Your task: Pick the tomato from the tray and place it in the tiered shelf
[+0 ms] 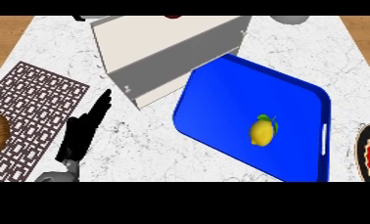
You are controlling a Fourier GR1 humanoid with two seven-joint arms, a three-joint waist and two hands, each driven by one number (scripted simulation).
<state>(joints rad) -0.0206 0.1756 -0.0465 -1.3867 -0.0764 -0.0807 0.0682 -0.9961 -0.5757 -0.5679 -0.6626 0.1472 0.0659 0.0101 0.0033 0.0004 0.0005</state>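
A blue tray (217, 100) lay tilted on the marble counter (145, 145), its long sides running from upper left to lower right, and the only thing on it was a yellow lemon (262, 132) with a green leaf, lying toward the tray's right end with its long axis close to upright in the view, stem end uppermost. No tomato showed on the tray. A small dark red shape (173, 16) sat at the very top edge of the view, on or just behind the top of the tiered shelf (166, 52); it was cut off by the edge, and whether it was the tomato could not be told, though its colour and place suggested the fruit already rested there. Too little of it showed to give any axis or heading.

The shelf, pale beige with a stepped front, stood just beside the tray's upper left corner, near enough that a carry from one to the other would be short.

The left hand (86, 125) showed at the lower left, over the counter between the shelf and a brown patterned mat (36, 115). Its fingers were stretched out straight, pointing up and to the right toward the shelf's lower corner, and it had hold of nothing. That open, empty pose fitted a hand with no part in the carrying. The right hand did not appear anywhere in the view.

A dark-rimmed plate (363, 152) showed at the right edge.
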